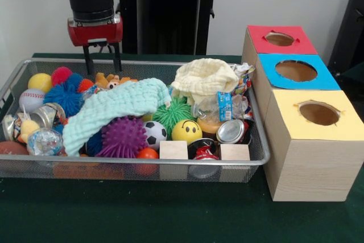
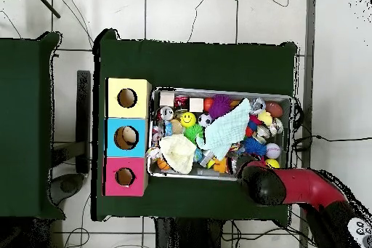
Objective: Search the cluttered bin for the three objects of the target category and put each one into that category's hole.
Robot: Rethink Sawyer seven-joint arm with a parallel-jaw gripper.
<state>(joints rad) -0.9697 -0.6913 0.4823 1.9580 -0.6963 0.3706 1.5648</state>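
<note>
While its fingers [image 1: 87,61] hang parted and empty, the gripper [image 1: 101,60] hovers above the bin [image 1: 142,160], the clutter below untouched, three holes seemingly unfilled.

- The front view looks down from close across the desk [image 1: 170,220], higher than the wire bin [image 1: 131,166], and faces the arm's fingers [image 1: 102,60] hanging inside the bin's far rim.
- The overhead view looks straight down from high up, taking in the whole desk [image 2: 196,60] and the floor around it.
- Both views share the bin [image 2: 221,91] and the three-holed box row [image 1: 301,106] [image 2: 127,136]; overhead turns them half round.
</note>
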